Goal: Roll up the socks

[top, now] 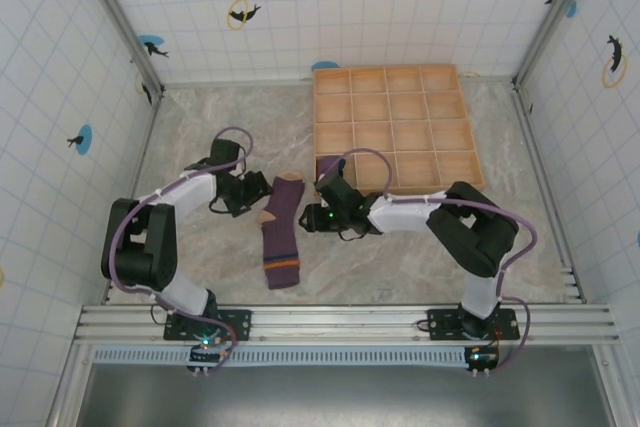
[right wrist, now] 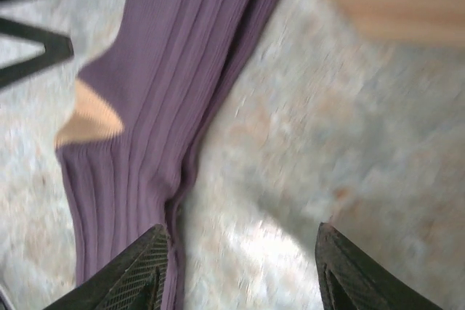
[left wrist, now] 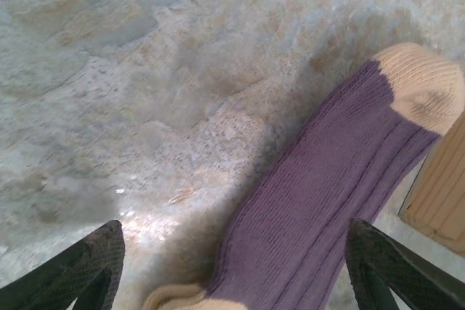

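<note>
Item 1, near edge: metal rail (top: 340, 319) carrying both arm bases, left and right.

Item 2, tabletop (top: 200, 137): pale marbled surface, lit.

Item 3, socks (top: 282, 232): dark purple ribbed fabric, lying flat and unrolled in the middle of the tabletop, between the two arms. Orange-striped cuff end toward the rail, tan heel at the left edge midway, tan toe at the far end. They read as one flat shape from above; how the two are layered cannot be told.

Item 4, left claw (top: 252, 195): just left of the toe half of the socks, spread wide and holding nothing. In the left wrist view its dark fingers (left wrist: 80, 270) stand well apart with the purple fabric lying between them.

Item 5, right claw (top: 312, 217): just right of the socks' middle, parted about halfway and gripping nothing. One tip sits over the fabric's edge, the other over bare tabletop.

Item 6, wooden tray (top: 396, 68): gridded compartments, far right, beyond the right claw.

Item 7, walls (top: 300, 7): white tile with dolphin motifs
</note>
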